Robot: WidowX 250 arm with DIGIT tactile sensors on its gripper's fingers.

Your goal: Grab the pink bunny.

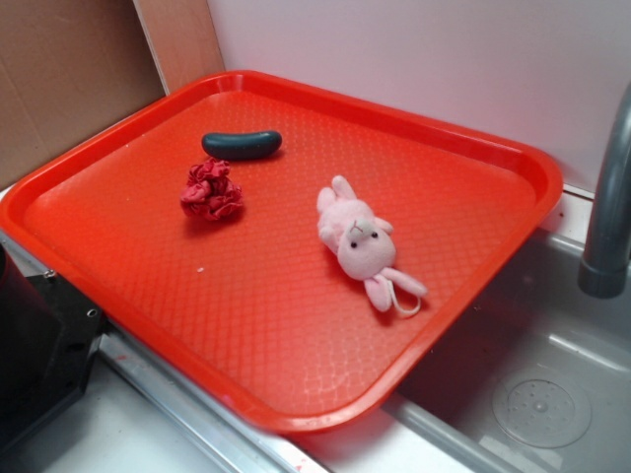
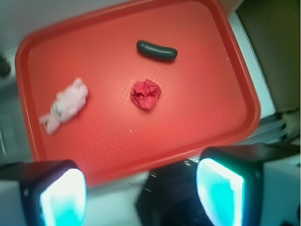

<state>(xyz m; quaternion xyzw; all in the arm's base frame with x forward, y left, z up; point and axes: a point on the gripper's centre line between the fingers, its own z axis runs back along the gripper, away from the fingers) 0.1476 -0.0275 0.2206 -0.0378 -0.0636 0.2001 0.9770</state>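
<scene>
The pink bunny (image 1: pixel 357 241), a small pale plush with dark bead eyes and a thin white loop, lies on its back toward the tray's right side.

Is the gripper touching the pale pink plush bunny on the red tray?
Apart. The wrist view shows the gripper open at the frame bottom, with bare red tray between it and the pale pink plush bunny.

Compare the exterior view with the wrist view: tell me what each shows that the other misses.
Exterior only: most of the grey faucet, the sink drain and the bunny's white loop.
Wrist only: the gripper, jaws wide apart, nothing between them, hanging off the tray's edge.
Both: the red tray, the pink bunny, the red fabric ball and the dark green sausage.
</scene>
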